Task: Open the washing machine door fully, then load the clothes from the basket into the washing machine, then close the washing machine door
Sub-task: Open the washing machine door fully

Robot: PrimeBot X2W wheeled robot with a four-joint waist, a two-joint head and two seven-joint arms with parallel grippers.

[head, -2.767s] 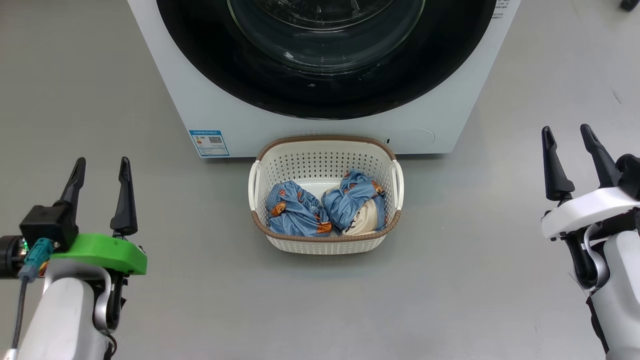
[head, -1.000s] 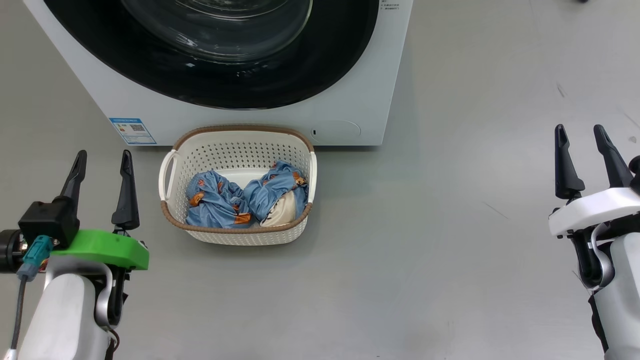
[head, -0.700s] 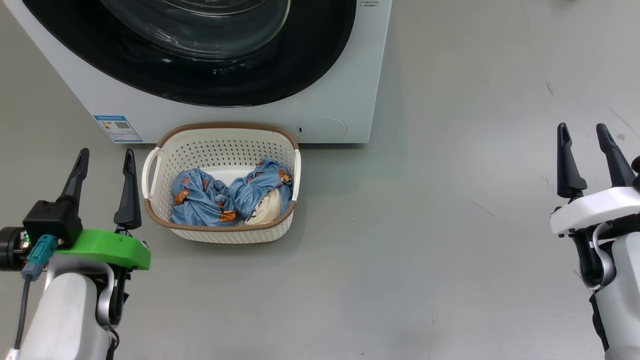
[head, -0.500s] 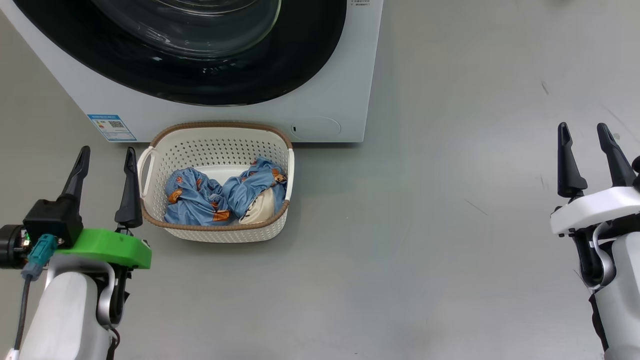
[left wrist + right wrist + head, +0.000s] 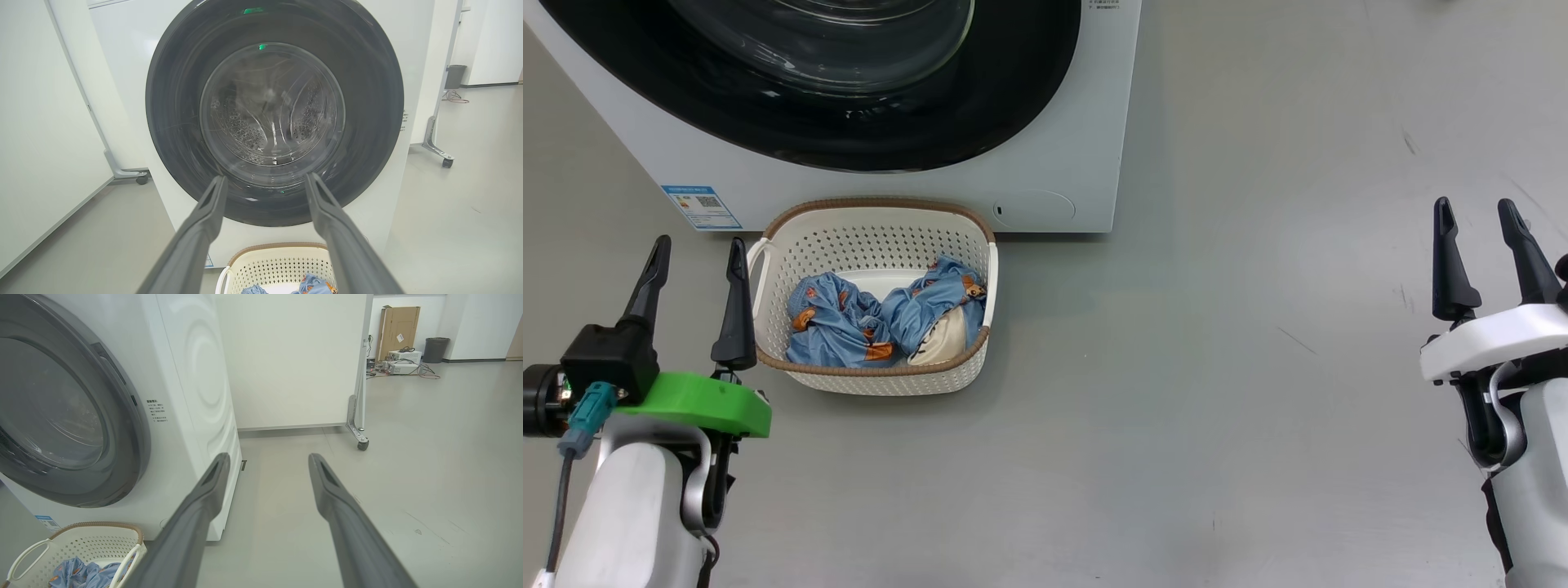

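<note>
Grey floor: basket before closed washing machine; left hand, right hand wide, empty. Right wrist view catches cardboard box.

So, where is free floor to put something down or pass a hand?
The widest bare floor lies between the basket and the right gripper, right of the washing machine. Another free strip runs in front of the basket, nearer the robot. It is crowded at the left: the basket sits close to the machine, with the left gripper close beside it.
</note>
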